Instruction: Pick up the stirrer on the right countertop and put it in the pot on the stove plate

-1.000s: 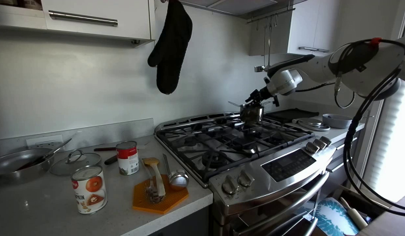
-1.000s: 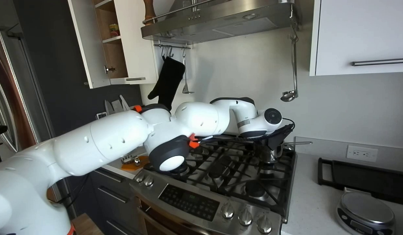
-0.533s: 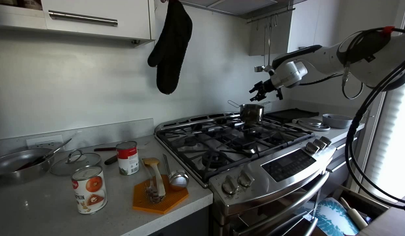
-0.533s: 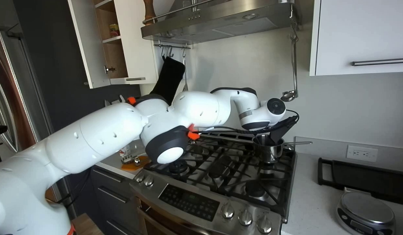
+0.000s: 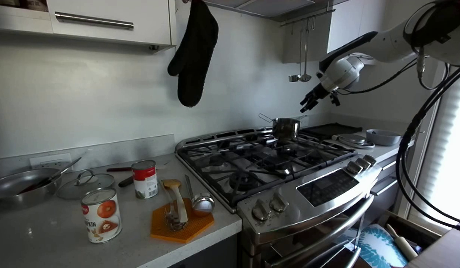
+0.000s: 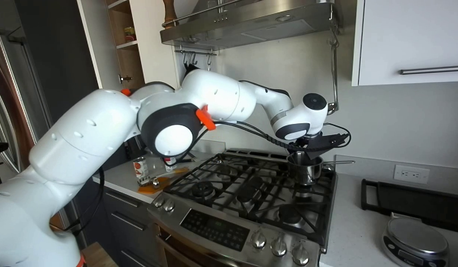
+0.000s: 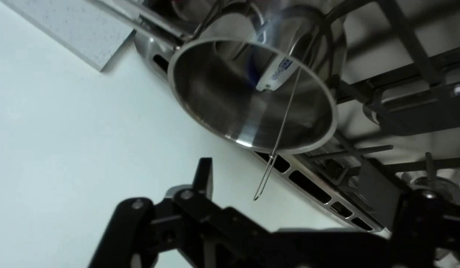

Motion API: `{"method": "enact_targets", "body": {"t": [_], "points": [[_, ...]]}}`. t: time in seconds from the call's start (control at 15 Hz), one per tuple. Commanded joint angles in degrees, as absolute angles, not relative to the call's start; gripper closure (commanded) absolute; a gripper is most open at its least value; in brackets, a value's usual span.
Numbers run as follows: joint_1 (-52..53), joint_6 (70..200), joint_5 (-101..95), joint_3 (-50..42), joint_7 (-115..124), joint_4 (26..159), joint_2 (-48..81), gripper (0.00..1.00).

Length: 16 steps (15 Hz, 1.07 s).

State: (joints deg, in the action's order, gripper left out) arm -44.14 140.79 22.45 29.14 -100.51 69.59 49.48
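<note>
The stirrer (image 7: 273,153) is in the pot (image 6: 305,175), its thin wire handle leaning across the rim so that the loop end sticks out past it; its lower end is hard to make out among the reflections inside. The pot stands on the stove plate (image 5: 269,160), on the grates near the wall and toward the right countertop (image 6: 349,230). Above the pot and apart from it, the gripper (image 5: 303,106) hangs tilted, its jaws well parted and gripping nothing, at the end of the arm (image 6: 223,94). The right countertop bears a black tray (image 6: 418,202) and, just beside it, a kitchen scale (image 6: 417,237). Across the range, on the longer counter (image 5: 58,238), an orange mat (image 5: 198,226) carries several utensils (image 5: 181,210) near a red-and-white can (image 5: 145,182) and a pumpkin can (image 5: 102,219)
</note>
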Motion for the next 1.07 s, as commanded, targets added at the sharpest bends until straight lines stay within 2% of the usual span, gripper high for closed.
{"method": "enact_targets", "body": {"t": [0.0, 0.27, 0.33, 1.0], "points": [[-44.5, 141.6, 21.8, 24.1, -90.5, 83.4, 38.3, 0.00], [-43.1, 143.1, 21.6, 20.5, -79.4, 94.1, 30.1, 0.00], [-39.7, 143.0, 24.3, 16.0, -78.0, 95.9, 27.8, 0.00], [-21.2, 140.4, 14.1, -3.7, -42.3, 112.0, 14.1, 0.00]]}}
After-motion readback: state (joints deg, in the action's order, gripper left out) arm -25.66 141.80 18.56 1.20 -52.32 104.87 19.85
